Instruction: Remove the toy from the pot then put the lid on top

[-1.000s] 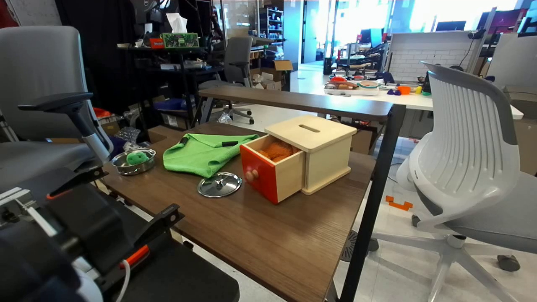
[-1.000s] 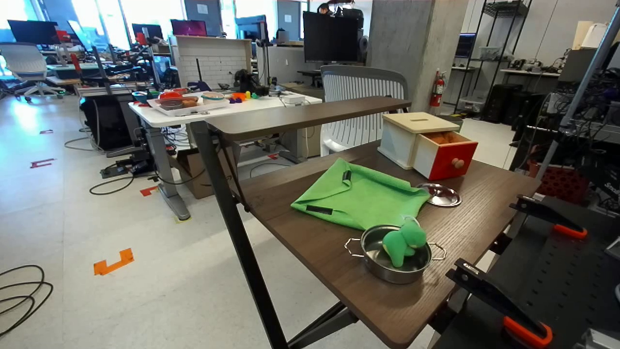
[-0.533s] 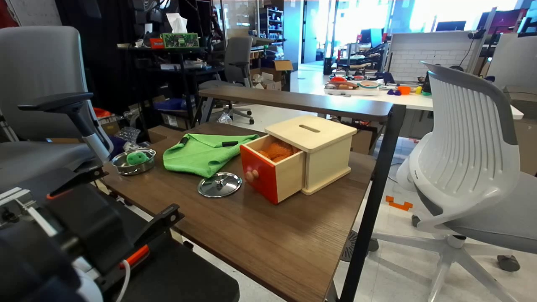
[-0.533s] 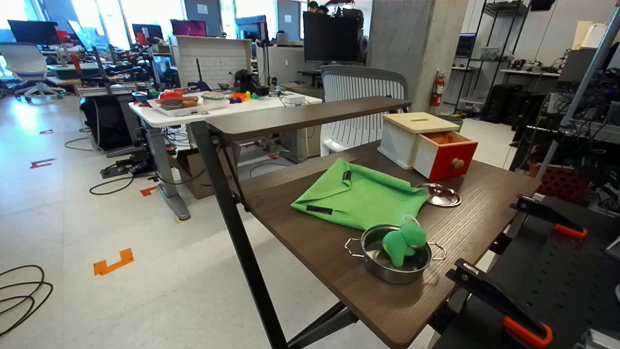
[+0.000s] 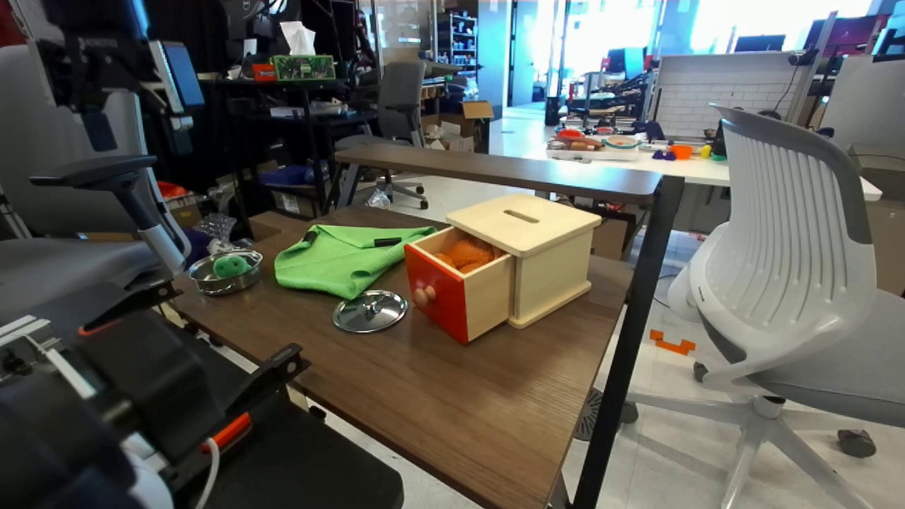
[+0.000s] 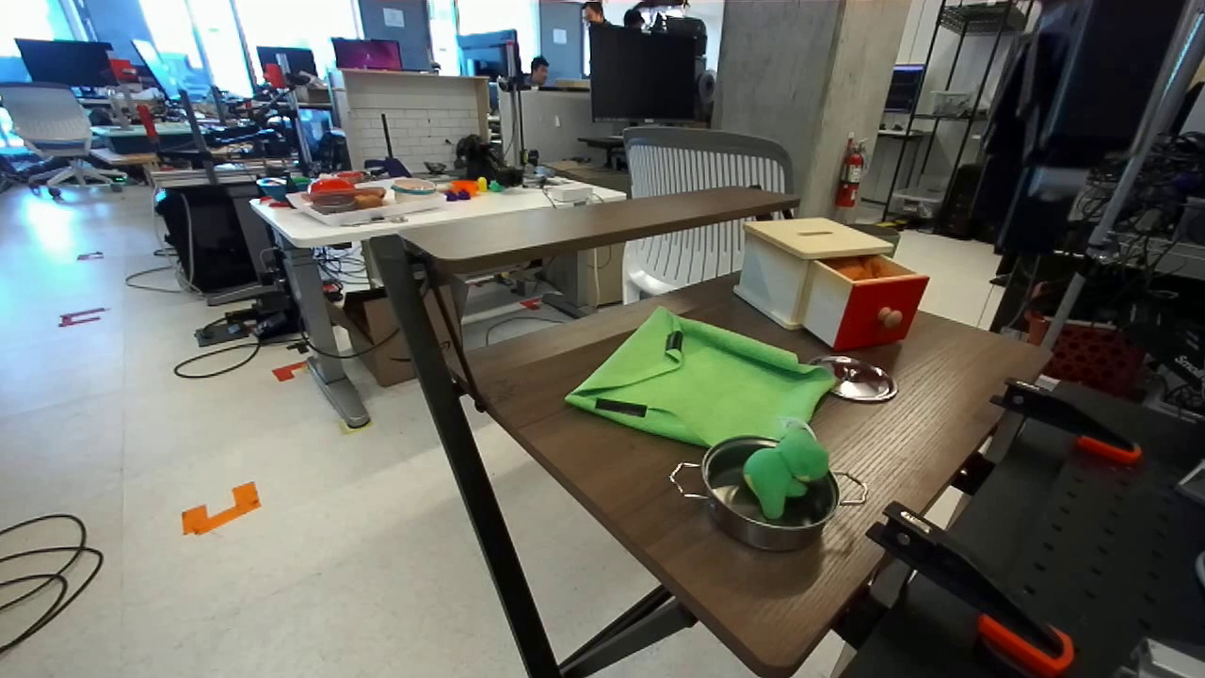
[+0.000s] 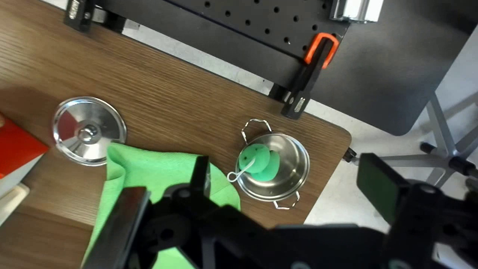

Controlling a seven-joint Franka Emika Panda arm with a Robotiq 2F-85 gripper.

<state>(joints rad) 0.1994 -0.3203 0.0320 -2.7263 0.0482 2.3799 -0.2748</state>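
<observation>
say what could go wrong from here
The small green toy sits close to the rim of the round silver metal pot, so the black tool might tip the pot over. The pot stands near a corner of the brown table; a bump could push it off. The folded green cloth seems to overlap the edge of the domed silver metal lid and may drag along.

The brown table (image 6: 951, 377) carries the pot (image 6: 770, 536), lid (image 6: 860, 381), green cloth (image 6: 720, 386) and wooden box (image 6: 777, 275)

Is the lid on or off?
Off: the round silver metal lid lies on the brown wooden table, apart from the round silver metal pot.
</observation>
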